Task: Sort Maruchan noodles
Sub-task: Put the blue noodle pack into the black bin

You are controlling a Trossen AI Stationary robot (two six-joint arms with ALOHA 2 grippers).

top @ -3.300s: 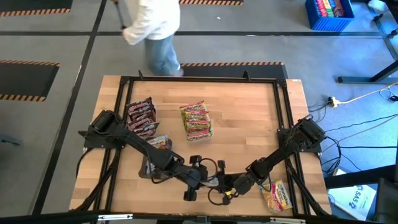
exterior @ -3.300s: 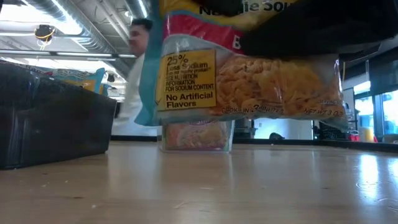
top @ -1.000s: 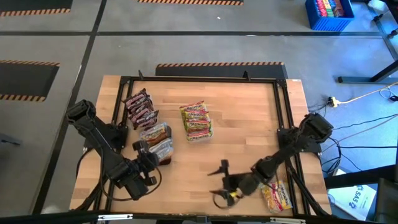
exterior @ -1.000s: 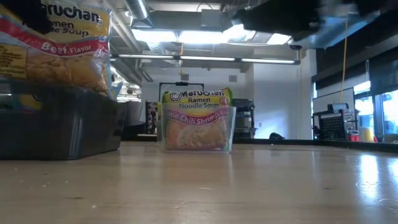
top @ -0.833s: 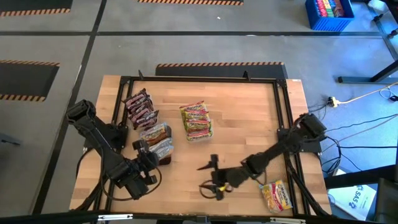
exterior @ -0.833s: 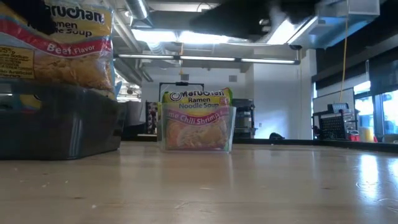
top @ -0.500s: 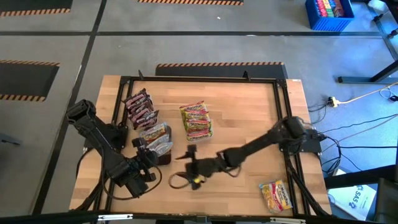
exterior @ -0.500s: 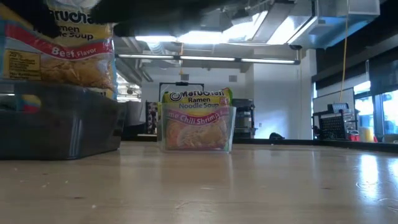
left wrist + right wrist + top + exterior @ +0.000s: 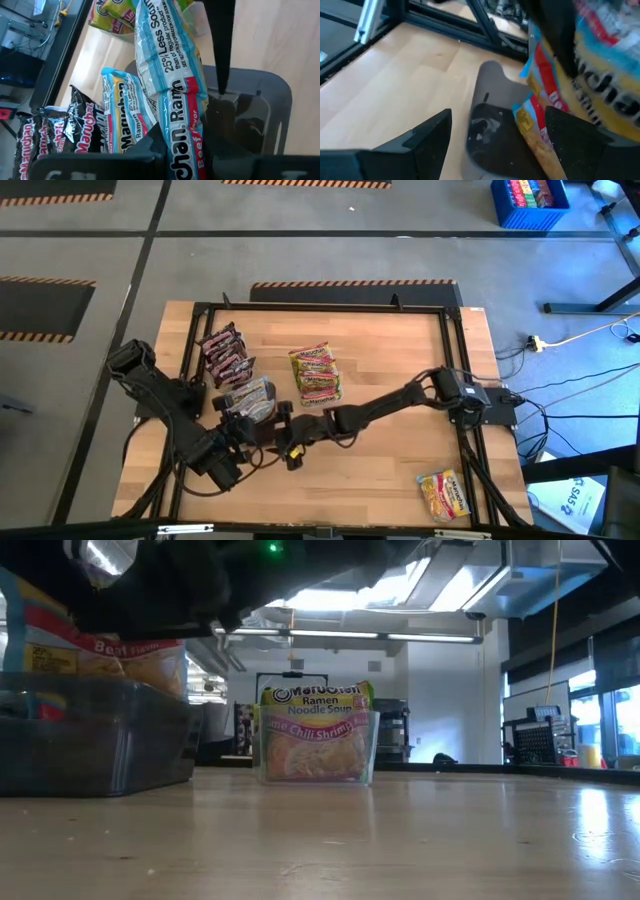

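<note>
My left gripper (image 9: 182,152) is shut on a pale blue-and-red Beef noodle packet (image 9: 172,75) over the dark tray (image 9: 252,117) at the table's left. In the low view the packet (image 9: 105,655) stands upright with its lower part behind the tray's wall (image 9: 95,745). A second blue packet (image 9: 122,117) leans in that tray. My right gripper (image 9: 495,142) is open beside the tray (image 9: 492,125), close to the held packet (image 9: 545,95), touching nothing. In the high view the two grippers (image 9: 240,430) (image 9: 279,438) stand near each other. My left gripper pinches the packet's end nearest its wrist (image 9: 184,131) between its two fingers, one on each flat face. It comes slanting from above and from the table's near left. The packet hangs upright below the fingers, its lower part inside the tray; what it rests on is hidden.
Maroon packets (image 9: 225,355) lie in a row at the far left. Yellow-green Lime Chili Shrimp packets (image 9: 315,375) stand in a clear tray (image 9: 315,745) at the middle. One yellow packet (image 9: 445,495) lies at the near right corner. A black frame (image 9: 455,360) borders the table.
My right gripper has swept from the table's near middle toward the left edge, opening wider, and now stands at the dark tray. My left gripper has risen a little, and the Beef packet is now partly behind the tray's wall.
</note>
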